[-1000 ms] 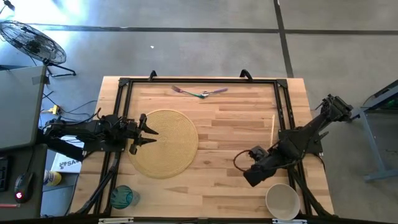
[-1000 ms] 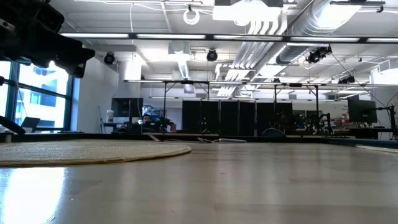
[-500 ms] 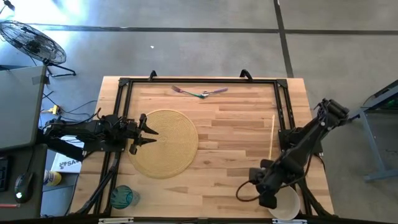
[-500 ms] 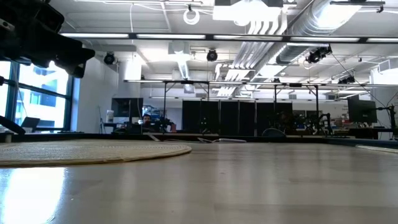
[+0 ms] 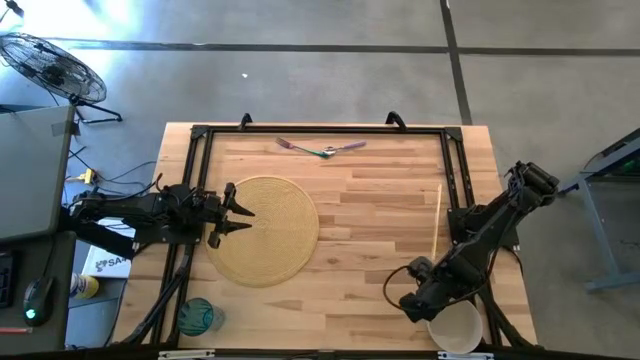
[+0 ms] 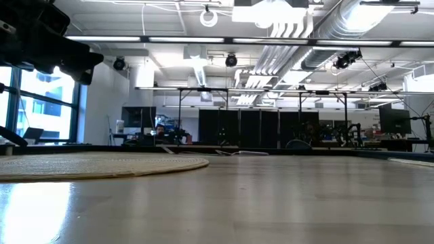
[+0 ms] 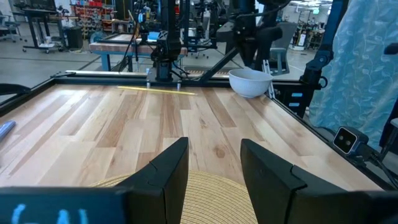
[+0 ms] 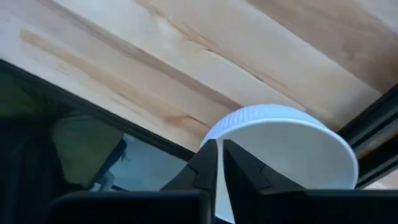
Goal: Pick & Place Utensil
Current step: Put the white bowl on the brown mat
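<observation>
Beside the white bowl (image 5: 455, 326), right gripper (image 5: 412, 303) pinched nearly shut, empty; left gripper (image 5: 240, 217) part-open over placemat (image 5: 270, 230)

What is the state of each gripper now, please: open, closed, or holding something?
Left gripper: open, holding nothing, over the edge of the round woven mat.
Right gripper: nearly closed, holding nothing, just above the white bowl.

quick count of the table: one round woven placemat (image 5: 263, 229), one white bowl (image 5: 455, 324), one teal glass (image 5: 197, 316), one yellow chopstick (image 5: 436, 220), plus two utensils (image 5: 322, 149) crossed together at the far edge.
</observation>
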